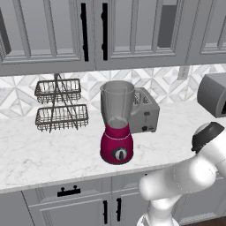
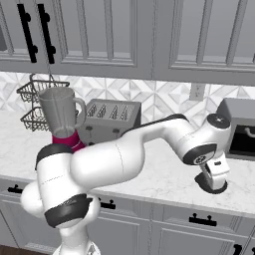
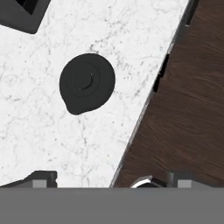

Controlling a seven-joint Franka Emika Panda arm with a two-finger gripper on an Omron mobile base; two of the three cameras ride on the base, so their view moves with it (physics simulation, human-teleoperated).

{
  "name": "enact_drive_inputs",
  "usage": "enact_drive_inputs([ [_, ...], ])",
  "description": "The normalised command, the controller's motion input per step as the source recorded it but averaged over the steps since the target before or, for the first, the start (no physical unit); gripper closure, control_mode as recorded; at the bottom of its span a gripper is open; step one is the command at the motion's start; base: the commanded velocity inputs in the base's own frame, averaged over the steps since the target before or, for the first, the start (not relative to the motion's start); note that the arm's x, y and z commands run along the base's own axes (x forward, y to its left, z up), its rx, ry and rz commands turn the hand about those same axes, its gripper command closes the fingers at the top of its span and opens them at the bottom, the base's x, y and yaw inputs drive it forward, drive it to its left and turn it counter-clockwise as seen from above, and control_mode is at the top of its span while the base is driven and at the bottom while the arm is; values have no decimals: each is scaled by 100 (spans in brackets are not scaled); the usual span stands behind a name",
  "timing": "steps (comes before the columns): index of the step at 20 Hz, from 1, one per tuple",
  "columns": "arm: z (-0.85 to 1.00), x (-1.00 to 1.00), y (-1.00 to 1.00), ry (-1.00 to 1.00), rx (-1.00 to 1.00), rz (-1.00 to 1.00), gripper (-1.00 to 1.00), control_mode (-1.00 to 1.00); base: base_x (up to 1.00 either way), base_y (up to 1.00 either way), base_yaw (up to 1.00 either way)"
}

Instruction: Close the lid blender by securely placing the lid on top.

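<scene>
Gripper (image 2: 213,183) hangs low over the white marble desk (image 2: 164,179) near its front edge in the right base view; whether its jaws are open cannot be told. Left base view: the crimson-based blender with clear grey jar (image 1: 117,122) stands uncovered near the desk's front edge, just beside the boxy silver toaster (image 1: 144,110). Hand view: the flat dark grey round lid (image 3: 86,82) lies on the desk near its front edge.

The blender (image 1: 117,126) stands on the counter (image 1: 48,154) near its front edge, its jar open on top. The toaster (image 1: 145,110) sits just beside it at about two o'clock, toward the wall. The two-tier wire basket rack (image 1: 59,106) stands well apart at ten o'clock from the blender. The lid (image 3: 87,83) lies flat on the counter in the hand view, at ten o'clock from centre (near the counter's front edge), with the gripper (image 2: 211,182) off to one side of it.
</scene>
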Motion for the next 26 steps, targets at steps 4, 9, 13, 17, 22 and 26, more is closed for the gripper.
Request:
enact_drive_inputs([
  [4, -26, 28, 3, 2, -1, -1, -100, -100, 0, 0, 0],
  [9, -16, 32, -8, 6, 0, 0, -100, -100, 0, 0, 0],
  [13, -28, 27, -16, 9, 0, 0, -100, -100, 0, 0, 0],
  [17, -36, 14, -34, 7, 0, 0, -100, -100, 0, 0, 0],
  [22, -17, 38, -27, 9, 5, 0, -100, -100, 0, 0, 0],
  [26, -4, 44, -15, 9, 9, 0, -100, -100, 0, 0, 0],
])
